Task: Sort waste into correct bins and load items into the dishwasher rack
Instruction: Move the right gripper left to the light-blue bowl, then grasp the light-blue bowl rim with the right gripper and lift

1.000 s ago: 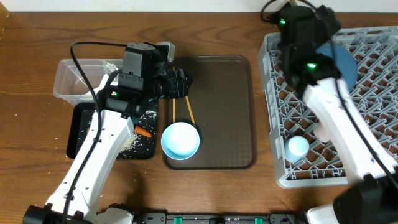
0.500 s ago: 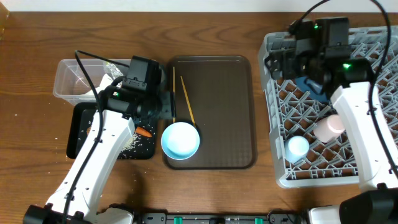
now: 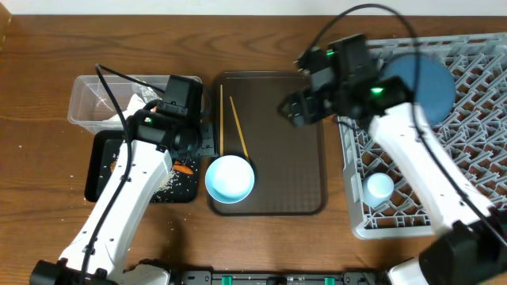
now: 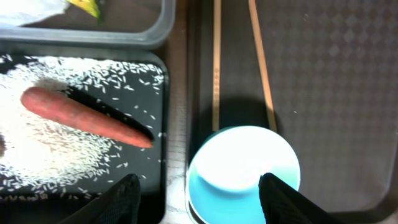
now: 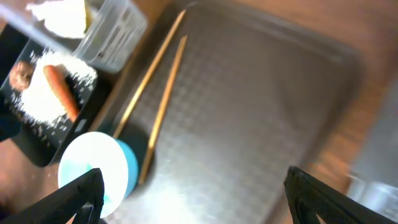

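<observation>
Overhead shows two chopsticks (image 3: 239, 127), one bowl (image 3: 230, 178) on the tray (left gripper (image 4: 200, 182), right gripper (image 5: 194, 180): jaws wide, empty).

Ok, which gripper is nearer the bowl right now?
Left. The left gripper hovers right at the bowl, jaws open; the right gripper hangs over the opposite end of the brown tray, well apart.

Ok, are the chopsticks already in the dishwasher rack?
No, the chopsticks lie on the brown serving tray, apart from the grey rack.

Wooden chopsticks (image 5: 165, 106) beside bowl (image 5: 93, 168) on brown tray (image 5: 249, 124)
</observation>
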`<state>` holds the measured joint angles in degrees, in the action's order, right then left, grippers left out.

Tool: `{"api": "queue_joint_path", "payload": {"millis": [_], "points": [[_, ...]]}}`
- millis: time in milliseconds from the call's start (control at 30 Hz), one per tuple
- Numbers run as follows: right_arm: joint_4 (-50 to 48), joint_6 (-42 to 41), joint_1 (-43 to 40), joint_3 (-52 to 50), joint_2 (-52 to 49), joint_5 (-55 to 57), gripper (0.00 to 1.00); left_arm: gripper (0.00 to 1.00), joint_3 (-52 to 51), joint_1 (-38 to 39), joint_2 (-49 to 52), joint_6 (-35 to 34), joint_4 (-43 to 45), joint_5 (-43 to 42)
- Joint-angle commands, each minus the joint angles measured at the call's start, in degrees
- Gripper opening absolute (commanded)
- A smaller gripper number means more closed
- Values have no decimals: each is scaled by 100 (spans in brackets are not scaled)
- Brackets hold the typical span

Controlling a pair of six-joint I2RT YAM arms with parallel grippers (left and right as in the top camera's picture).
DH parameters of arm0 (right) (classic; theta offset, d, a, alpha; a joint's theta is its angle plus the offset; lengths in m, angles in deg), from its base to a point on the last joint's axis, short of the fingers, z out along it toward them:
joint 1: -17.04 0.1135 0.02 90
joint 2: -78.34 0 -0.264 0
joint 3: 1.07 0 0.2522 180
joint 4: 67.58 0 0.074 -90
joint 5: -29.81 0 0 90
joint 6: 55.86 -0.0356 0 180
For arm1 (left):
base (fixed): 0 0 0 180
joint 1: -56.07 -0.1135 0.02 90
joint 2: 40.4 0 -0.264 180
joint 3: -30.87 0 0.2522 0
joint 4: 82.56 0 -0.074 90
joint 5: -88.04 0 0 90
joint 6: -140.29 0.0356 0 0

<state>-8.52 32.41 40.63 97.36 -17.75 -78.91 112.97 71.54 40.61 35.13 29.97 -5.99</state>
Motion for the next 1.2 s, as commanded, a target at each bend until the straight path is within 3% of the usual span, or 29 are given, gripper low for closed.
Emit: {"api": "queue_joint_path", "payload": {"millis": [0, 300, 567, 667, 800, 1000, 1167], "points": [[-44, -129, 450, -13, -470, -103, 85, 62, -61, -57, 42, -13, 72, 214], [-118, 669, 1585, -13, -1545, -70, 83, 62, -61, -828, -197, -251, 380, 192], [-120, 752, 2140, -13, -2026, 822, 82, 62, -61, -1449, -280, -269, 413, -282], [-120, 828, 2216, -13, -2059, 831, 71, 62, -61, -1449, -280, -269, 413, -280], [-136, 824, 2223, -13, -2059, 841, 45, 62, -61, -1449, -280, -269, 428, -280], [-144, 826, 2223, -13, -2129, 846, 54, 62, -61, -1449, -280, -269, 435, -280], [-149, 824, 2223, -13, -2210, 844, 50, 62, -61, -1449, -280, -269, 433, -280]]}}
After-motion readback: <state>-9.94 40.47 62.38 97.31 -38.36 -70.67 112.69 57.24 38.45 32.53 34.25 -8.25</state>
